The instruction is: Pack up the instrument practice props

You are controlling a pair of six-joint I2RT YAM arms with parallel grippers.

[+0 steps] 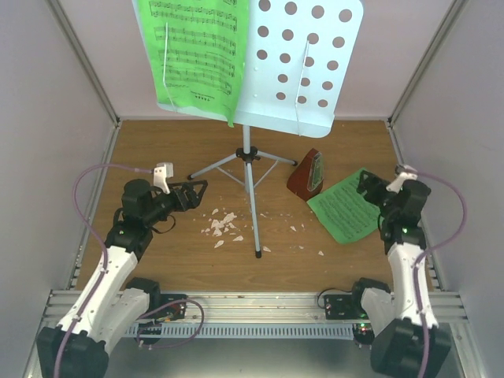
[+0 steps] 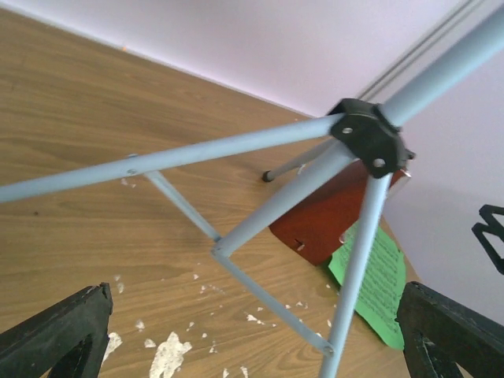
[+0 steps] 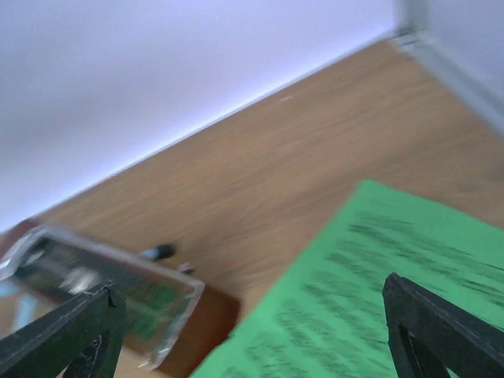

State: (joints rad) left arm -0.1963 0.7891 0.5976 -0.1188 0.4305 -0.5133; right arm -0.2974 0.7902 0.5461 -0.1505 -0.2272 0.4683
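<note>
On the right side of the counter [image 1: 157, 264], the green sheet music [image 1: 348, 209] lies flat, just beside the metronome [image 1: 307, 176] and directly below the spread jaws of the right arm [image 1: 405, 213], which is the nearer one. The left arm [image 1: 140, 206], jaws also spread, faces the legs of the music stand [image 1: 315, 79], not touching them.

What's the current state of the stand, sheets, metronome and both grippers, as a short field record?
music stand: upright, centre rear
sheet on stand: green, on its left half
sheet on table: green, flat, beside metronome
metronome: upright, right of stand's legs
left gripper: open, empty, near stand's legs
right gripper: open, empty, by sheet on table
crumbs: scattered around stand's legs
</note>
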